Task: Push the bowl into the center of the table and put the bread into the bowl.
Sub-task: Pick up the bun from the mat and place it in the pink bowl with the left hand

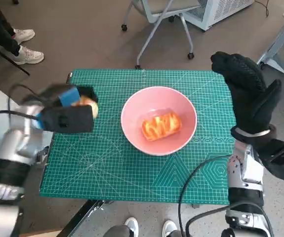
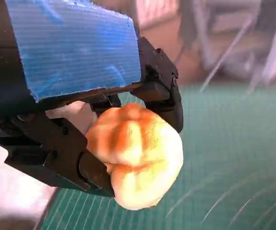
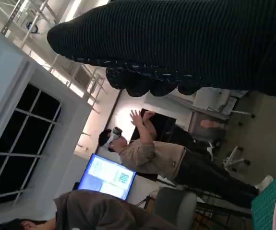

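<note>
On mat: bowl [image 1: 159, 120] holds bread | left robot hand [image 1: 67, 114] grips bun [image 2: 137, 154] | right robot hand [image 1: 246, 91] seemingly empty, raised.

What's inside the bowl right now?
The pink bowl holds one wrapped orange-and-white bread, lying near the middle of its floor. The bowl floor under it is covered. A second bread roll is outside the bowl, held by the left hand.
</note>
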